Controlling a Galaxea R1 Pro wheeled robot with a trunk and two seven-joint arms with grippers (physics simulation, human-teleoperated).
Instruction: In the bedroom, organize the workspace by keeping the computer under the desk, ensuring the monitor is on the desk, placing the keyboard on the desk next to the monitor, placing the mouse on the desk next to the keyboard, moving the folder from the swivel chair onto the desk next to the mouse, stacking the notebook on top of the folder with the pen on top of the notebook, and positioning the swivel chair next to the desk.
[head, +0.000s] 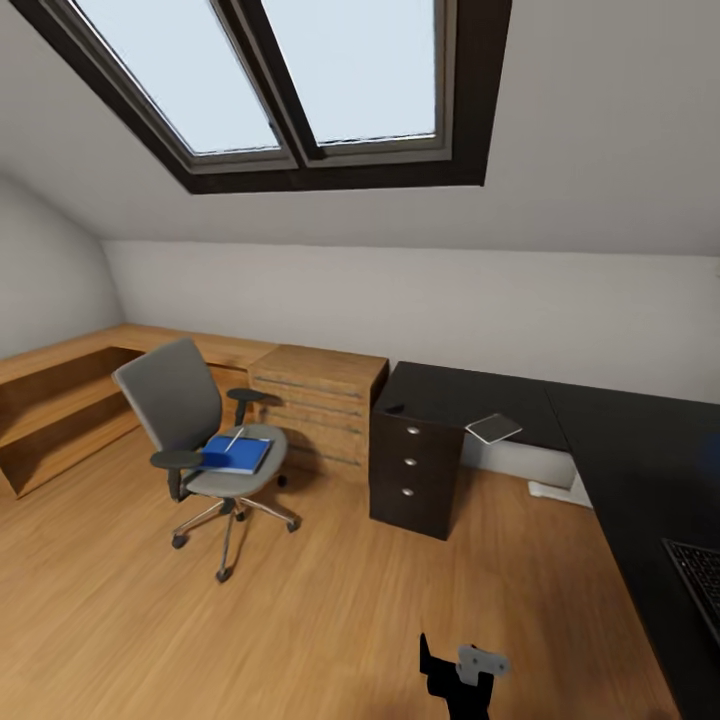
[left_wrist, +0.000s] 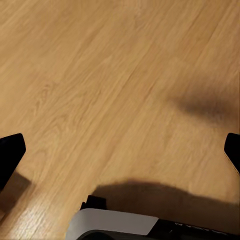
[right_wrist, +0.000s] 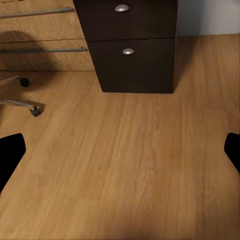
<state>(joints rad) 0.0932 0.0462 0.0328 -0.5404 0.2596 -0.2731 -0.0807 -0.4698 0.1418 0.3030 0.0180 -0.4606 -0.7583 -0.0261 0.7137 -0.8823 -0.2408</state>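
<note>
On swivel chair (head: 190, 430), blue folder (head: 237, 455) with pen (head: 234, 438).

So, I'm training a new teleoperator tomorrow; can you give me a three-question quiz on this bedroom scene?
1. True or false: the swivel chair stands pushed in against the black desk.
2. What lies on the chair's seat? A) keyboard B) blue folder with a pen on it C) mouse
3. Fill in: the black drawer unit shows ___ round knobs in the head view.

Key: 1 false, it stands apart, near the wooden drawers. 2 B. 3 three.
</note>
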